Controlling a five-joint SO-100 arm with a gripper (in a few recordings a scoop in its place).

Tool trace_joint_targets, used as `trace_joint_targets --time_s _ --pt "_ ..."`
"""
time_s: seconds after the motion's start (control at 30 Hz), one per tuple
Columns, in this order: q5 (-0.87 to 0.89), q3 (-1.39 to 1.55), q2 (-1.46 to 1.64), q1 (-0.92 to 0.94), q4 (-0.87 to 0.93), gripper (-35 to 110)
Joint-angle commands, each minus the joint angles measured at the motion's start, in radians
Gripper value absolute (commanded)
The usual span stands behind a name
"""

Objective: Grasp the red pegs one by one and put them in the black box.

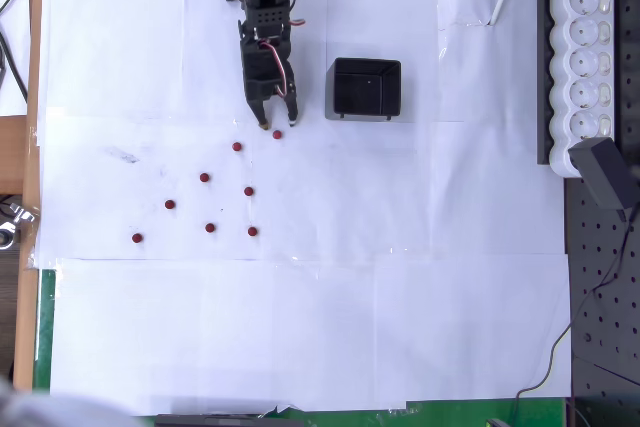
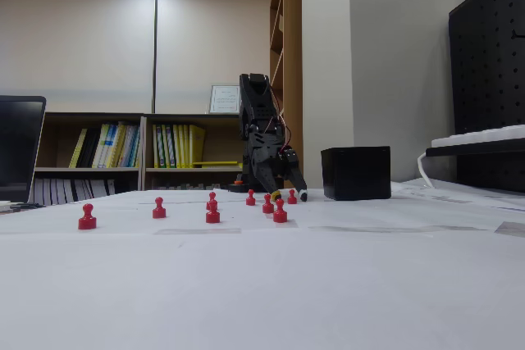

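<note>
the black box (image 1: pixel 366 88) sits open-topped on the white paper (image 1: pixel 300 327), and taken as the landmark it tells most of the story: in the overhead view its glossy inside looks bare, with no red showing in it, so by my reading nothing has been dropped in yet and the whole job is still ahead. eight red pegs (image 1: pixel 204 177) lie scattered on the paper, all on the picture-left side of the box and mostly below it, the nearest one (image 1: pixel 277 134) just below and left of the box's lower left corner, another (image 1: pixel 237 146) a little further from the box, and the farthest (image 1: pixel 137 238) well apart from it toward the paper's left edge. the gripper (image 1: pixel 277 123) points down at the paper just left of the box, its two fingers spread apart, and the nearest peg lies about midway between their tips; whether either tip touches it i cannot tell. in the fixed view the gripper (image 2: pixel 289 193) hangs low beside the box (image 2: pixel 356 173), tips close to the paper, with the pegs (image 2: pixel 212 212) standing upright in front of it. a white power strip (image 1: pixel 587 47) lies well apart on the box's far side.
</note>
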Motion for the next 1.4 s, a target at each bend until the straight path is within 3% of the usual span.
trace_joint_targets --time_s 0.0,0.53,1.0,1.23,1.37 --pt "-0.005 0.057 0.035 -0.012 -0.017 17" --pt "-0.002 0.118 0.118 -0.014 -0.061 17" --pt "-0.008 0.117 0.117 -0.014 -0.043 3" --pt "-0.032 0.132 0.087 -0.011 0.026 0" --pt "-0.109 0.202 -0.026 -0.009 0.267 0"
